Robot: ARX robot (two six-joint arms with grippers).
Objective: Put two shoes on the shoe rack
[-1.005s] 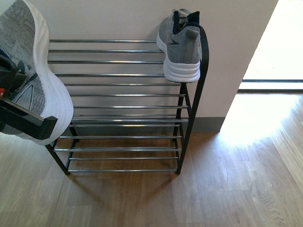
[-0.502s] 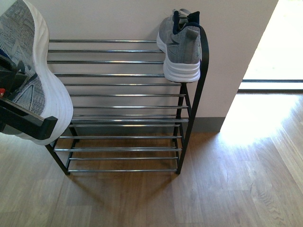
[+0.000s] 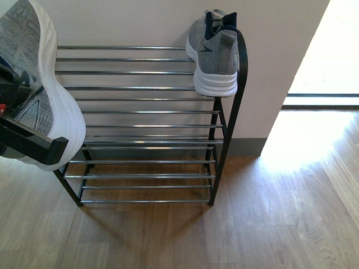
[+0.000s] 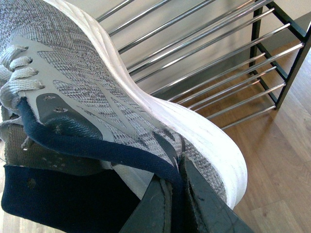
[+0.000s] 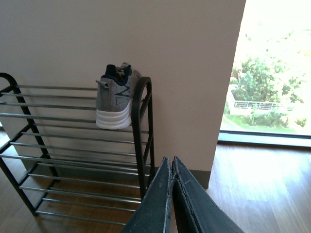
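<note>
Our left claw [image 4: 176, 196] grasps the sneaker [image 3: 39, 84] by its collar, perhaps thinly; it may drop short of the shoe rack [image 3: 140, 100]. Right claw [image 5: 171, 194] clenched, empty.

Plain beige wall [image 3: 140, 22] at the back, grey baseboard [image 3: 248, 147] along its foot. Light wood floor [image 3: 168, 241] below, with a bright sun patch [image 3: 294, 140] off to the right. Big window [image 5: 279, 43] there too, showing green trees [image 5: 257, 80] and a pale fence [image 5: 255, 105] outside.

Two grey sneakers are in view: the right sneaker [image 3: 215, 56] and the left sneaker [image 3: 28, 39]. There is one shoe rack [image 3: 146, 112].
</note>
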